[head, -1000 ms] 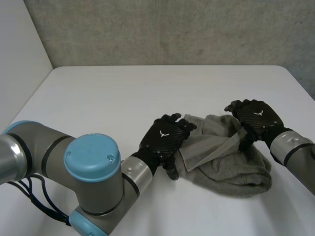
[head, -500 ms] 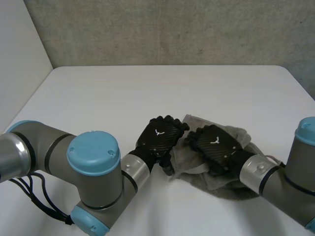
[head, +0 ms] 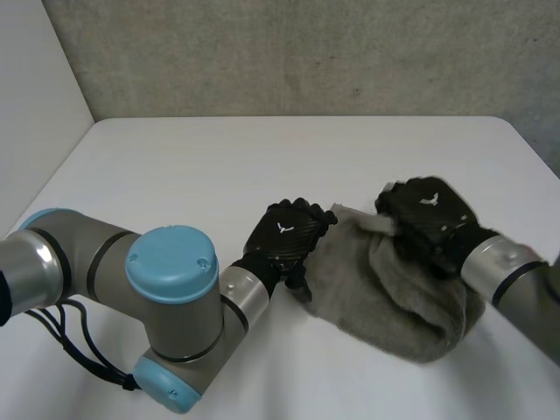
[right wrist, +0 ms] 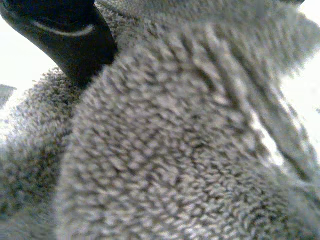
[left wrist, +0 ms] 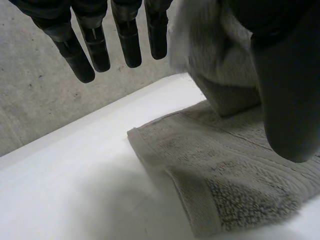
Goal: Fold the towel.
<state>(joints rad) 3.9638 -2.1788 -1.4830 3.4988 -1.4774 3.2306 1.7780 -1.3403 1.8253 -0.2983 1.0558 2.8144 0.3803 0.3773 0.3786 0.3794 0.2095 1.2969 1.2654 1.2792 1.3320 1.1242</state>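
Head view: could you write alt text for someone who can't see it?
A grey towel lies bunched on a white table between two black robot hands. The left hand sits at the towel's left edge; the right hand grips a raised fold at its far side.

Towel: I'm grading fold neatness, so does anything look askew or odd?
Yes. The towel is a rumpled, rounded lump, not a flat rectangle: cloth bunches up under the right robot hand, while a flat corner lies under the left robot hand.
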